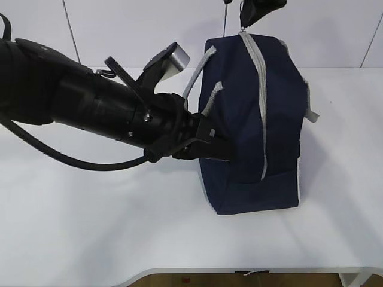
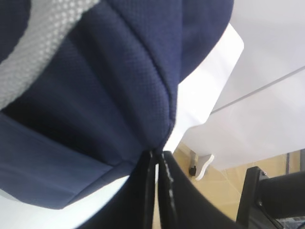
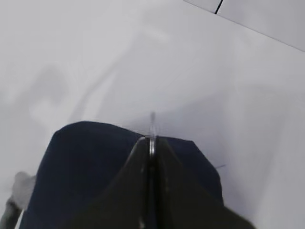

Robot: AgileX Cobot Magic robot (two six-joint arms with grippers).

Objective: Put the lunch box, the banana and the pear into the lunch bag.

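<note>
Standing zipped on table (image 1: 90,227), lunch bag (image 1: 251,119) hides contents.

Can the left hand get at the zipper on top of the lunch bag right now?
Probably not: the left hand is shut on the lunch bag low on its side, and the right hand is pinched on something thin at the top.

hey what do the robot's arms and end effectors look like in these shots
The left arm is a thick matte-black cylinder with a loose black cable looping under it and a silver-faced camera block on top. Its end effector has flat black fingers. The right end effector is black too, with narrow tapering fingers.
</note>
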